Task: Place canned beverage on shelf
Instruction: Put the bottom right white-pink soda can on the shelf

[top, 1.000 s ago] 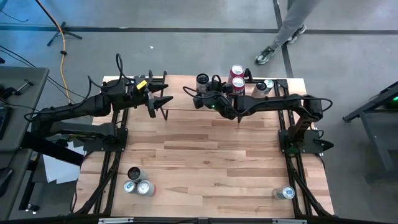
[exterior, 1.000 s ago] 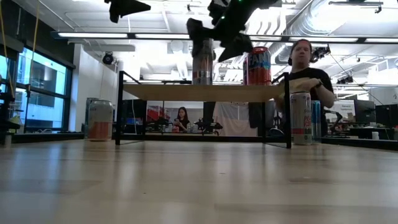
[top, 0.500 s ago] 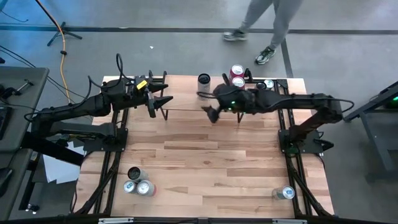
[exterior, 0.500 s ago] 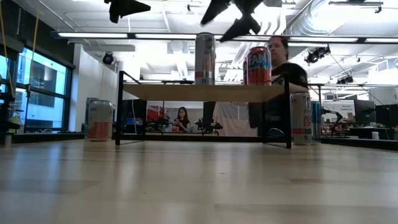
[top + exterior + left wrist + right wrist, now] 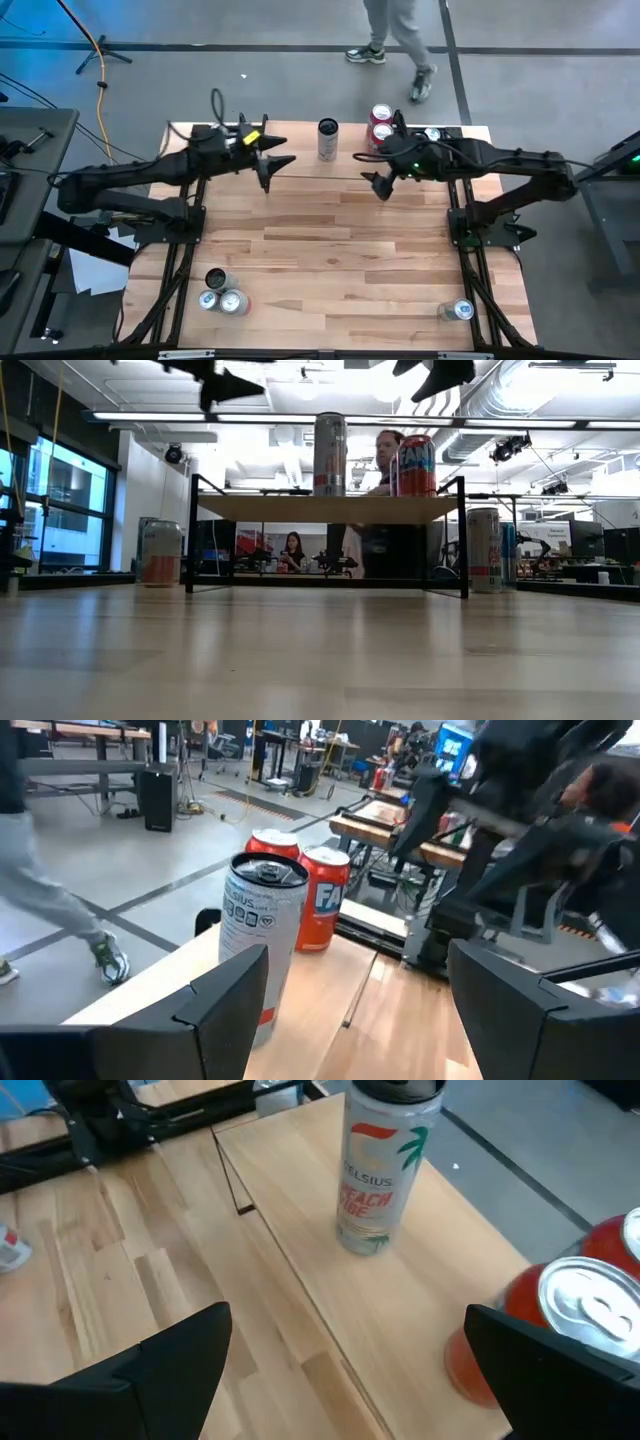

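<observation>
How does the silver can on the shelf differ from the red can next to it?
Colour: the silver can is white and silver with an orange band near its base; the red can is red with light lettering.
Size: in the low view the silver can stands taller and slimmer, the red can shorter and wider.
Company: the silver can stands alone; the red can has a second red can close beside it.
Shared: both stand upright on the shelf, held by no end effector.

Robotics lab: workbenches, exposed ducts

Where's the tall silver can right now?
In the high view, the tall silver can stands upright on the shelf, left of the red cans.
</observation>
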Tool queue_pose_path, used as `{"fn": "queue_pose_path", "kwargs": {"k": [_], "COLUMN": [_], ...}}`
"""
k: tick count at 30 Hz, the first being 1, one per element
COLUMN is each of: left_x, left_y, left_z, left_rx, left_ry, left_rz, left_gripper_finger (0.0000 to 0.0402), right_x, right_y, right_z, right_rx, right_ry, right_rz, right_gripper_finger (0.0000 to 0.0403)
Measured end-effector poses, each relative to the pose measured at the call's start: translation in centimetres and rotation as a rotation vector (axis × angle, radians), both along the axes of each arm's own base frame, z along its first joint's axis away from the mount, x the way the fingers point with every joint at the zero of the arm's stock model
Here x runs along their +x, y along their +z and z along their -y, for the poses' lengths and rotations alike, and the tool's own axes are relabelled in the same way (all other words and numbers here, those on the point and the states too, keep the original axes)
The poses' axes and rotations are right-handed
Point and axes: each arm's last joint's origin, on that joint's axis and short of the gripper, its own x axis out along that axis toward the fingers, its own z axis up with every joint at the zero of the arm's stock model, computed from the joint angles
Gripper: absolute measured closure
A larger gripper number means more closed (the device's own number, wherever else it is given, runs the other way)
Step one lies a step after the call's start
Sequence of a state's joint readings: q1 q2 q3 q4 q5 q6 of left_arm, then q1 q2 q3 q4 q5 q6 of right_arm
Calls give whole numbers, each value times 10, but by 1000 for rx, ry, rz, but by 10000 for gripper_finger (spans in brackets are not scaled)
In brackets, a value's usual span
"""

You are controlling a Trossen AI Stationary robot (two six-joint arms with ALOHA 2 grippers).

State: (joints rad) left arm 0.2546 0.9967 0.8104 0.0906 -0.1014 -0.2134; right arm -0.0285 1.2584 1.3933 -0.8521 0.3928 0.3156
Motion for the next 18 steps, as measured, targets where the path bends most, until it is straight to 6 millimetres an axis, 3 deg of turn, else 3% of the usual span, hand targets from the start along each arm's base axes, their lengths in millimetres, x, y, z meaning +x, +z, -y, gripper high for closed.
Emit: {"fn": "queue_pose_path", "kwargs": {"k": [18], "left_x": [81], "left_y": [-57], "left_z": [-27], "left_rx": [192], "left_ry": [163], "left_rz": [-11], "left_gripper_finger": [133], "right_x": [-4], "right_y": [3], "right_z": [-7], "right_rx": [12], "right_ry": [19], "right_rz": [17], "right_gripper_finger": [17]}}
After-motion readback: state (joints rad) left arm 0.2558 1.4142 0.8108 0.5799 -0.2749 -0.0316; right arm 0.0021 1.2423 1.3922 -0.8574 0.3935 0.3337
